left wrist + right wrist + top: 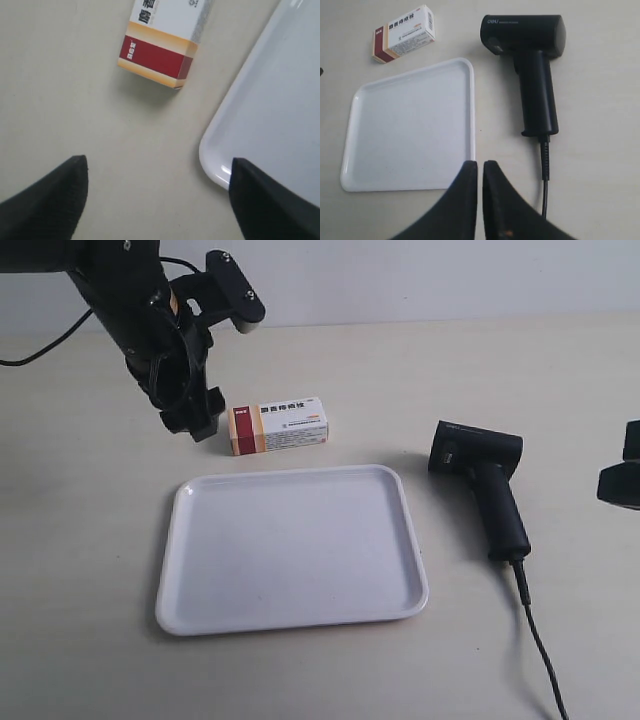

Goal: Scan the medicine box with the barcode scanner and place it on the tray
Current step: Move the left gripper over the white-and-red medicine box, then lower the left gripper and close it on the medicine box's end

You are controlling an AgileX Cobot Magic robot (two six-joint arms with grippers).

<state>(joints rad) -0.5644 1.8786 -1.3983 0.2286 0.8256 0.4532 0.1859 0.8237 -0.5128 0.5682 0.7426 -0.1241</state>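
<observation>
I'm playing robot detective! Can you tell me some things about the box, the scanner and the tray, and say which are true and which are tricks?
1. The medicine box lies inside the tray. False: it lies on the table beside the tray.
2. The barcode scanner lies on the table, unheld. True.
3. The left gripper is open. True.
4. The right gripper holds the scanner. False: it is shut on nothing.
5. The box has a red band at one end. True.
</observation>
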